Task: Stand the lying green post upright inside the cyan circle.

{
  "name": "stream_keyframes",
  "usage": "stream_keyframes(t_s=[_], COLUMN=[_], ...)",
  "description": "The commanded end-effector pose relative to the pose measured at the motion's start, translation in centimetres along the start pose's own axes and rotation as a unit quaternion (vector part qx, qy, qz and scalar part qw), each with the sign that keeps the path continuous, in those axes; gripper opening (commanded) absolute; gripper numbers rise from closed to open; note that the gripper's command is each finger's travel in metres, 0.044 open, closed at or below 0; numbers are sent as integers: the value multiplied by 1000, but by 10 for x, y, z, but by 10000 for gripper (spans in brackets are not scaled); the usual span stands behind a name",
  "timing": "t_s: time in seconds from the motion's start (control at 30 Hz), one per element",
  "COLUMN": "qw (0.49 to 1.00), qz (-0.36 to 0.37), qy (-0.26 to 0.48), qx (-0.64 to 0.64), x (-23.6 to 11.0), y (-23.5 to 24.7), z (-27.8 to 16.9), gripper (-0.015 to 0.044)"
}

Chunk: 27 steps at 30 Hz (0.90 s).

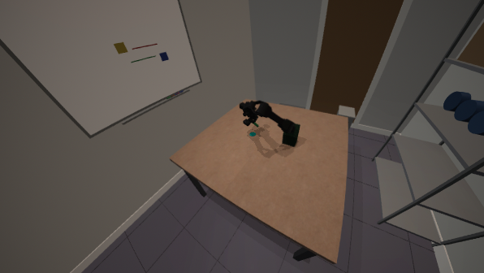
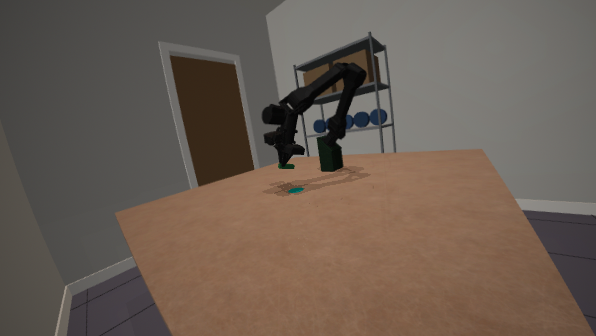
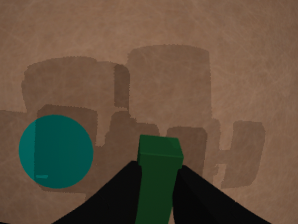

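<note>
the gripper (image 3: 157,183) was closed on the green post (image 3: 157,192), its two black fingers pressing against the post's long sides. in the wrist view the post ran up between the fingers and its free end projected beyond the fingertips toward the table (image 3: 220,16).

the cyan circle (image 3: 56,151) lay flat on the table, to the left of the post's free end in the wrist view and apart from it. no part of the post overlapped the circle there.

in the exterior view the gripper (image 2: 285,161) pointed downward, with the green post (image 2: 286,166) at its tip close above the table (image 2: 380,250). whether the post touched the surface could not be told. the cyan circle (image 2: 296,190) lay nearer the camera than the post, within the arm's shadow.

in the top view the gripper (image 1: 250,121) hung over the table (image 1: 284,183) near its far corner, with the green post (image 1: 254,122) showing as a short slanted bar just above the cyan circle (image 1: 252,134). the arm reached from its dark green base (image 1: 293,136), which stood on the table to the right of the circle.
</note>
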<state>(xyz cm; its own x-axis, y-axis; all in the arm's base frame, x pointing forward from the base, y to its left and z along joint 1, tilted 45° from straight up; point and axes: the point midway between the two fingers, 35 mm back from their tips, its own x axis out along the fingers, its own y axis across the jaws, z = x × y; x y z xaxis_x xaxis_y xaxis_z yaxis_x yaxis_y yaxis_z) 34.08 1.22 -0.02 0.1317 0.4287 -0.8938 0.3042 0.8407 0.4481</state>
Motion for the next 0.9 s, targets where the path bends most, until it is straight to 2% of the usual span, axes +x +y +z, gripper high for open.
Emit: stream_keyframes(t_s=[0.0,0.87], qw=[1000,995], qz=[-10,-48], qy=[-14,-85], qx=[-1,-3], x=[2,15], y=[0,-2], z=[0,3], gripper=[23,23])
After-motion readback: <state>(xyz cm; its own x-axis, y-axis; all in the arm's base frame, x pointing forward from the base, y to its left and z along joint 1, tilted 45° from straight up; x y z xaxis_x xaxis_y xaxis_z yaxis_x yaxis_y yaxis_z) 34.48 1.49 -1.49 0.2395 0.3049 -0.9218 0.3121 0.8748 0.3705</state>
